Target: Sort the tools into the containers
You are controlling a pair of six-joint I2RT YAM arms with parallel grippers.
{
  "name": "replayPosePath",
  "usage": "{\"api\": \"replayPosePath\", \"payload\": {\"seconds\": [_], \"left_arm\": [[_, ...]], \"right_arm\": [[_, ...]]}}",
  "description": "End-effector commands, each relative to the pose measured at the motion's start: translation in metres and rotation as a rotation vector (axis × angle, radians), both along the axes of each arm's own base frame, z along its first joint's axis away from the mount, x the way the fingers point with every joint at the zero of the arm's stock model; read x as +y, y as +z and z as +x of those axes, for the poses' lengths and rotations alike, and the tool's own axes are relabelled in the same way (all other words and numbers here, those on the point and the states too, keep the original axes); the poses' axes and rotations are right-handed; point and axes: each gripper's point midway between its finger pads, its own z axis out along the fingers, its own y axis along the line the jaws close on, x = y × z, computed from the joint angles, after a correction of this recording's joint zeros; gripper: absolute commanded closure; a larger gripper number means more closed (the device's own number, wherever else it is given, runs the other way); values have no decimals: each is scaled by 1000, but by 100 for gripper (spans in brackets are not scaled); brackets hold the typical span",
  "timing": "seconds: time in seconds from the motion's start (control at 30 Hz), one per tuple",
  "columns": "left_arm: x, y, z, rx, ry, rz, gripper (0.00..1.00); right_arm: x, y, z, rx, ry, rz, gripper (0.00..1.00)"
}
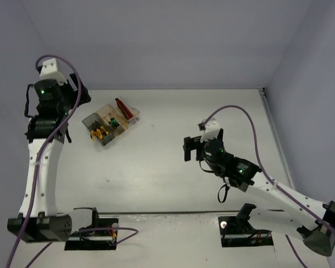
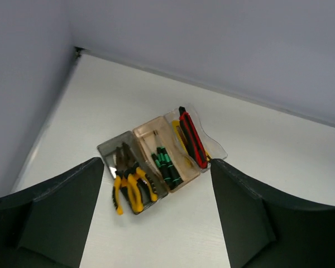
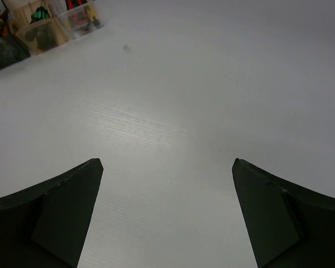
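Observation:
Three joined containers (image 1: 110, 124) stand at the table's back left. In the left wrist view the grey bin (image 2: 108, 149) holds yellow-handled pliers (image 2: 131, 188). The amber bin (image 2: 149, 130) holds black-green screwdrivers (image 2: 166, 164). The clear bin (image 2: 216, 148) holds a red-black utility knife (image 2: 192, 137) with a yellow tool (image 2: 180, 134) beside it. My left gripper (image 2: 156, 162) is open and empty, raised high above and to the left of the bins (image 1: 81, 92). My right gripper (image 3: 167, 162) is open and empty over bare table right of centre (image 1: 187, 149). The bins also show in the right wrist view (image 3: 44, 28).
Grey walls close the table at the back and on both sides. The table's right edge (image 1: 276, 134) runs past my right arm. Purple cables loop over both arms. A small dark speck (image 1: 107, 180) lies on the table in front of the bins.

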Motion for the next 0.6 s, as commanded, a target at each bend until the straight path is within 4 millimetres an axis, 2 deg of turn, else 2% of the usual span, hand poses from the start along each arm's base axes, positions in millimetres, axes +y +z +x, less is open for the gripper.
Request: {"api": "replayPosePath", "payload": {"seconds": [0.0,0.07,0.13,0.23,0.4,0.57], "left_arm": [[17,-5,-83,-24,78,82,22],[14,-18,-113,-31,76,72,21],[12,-44,-135,1,71,65,21],[7,-58,-165,7,58,66,20],[-2,-75,-179,6,27,54,20],[7,-96,-182,2,95,46,20]], "right_arm": [[-39,52,0,-130,-145,69,0],[-51,58,-5,-152,-174,87,0],[-63,64,-9,-175,-198,108,0],[-79,66,-13,-198,-257,115,0],[-98,67,-16,-220,-338,144,0],[-108,68,-19,-234,-377,156,0]]}}
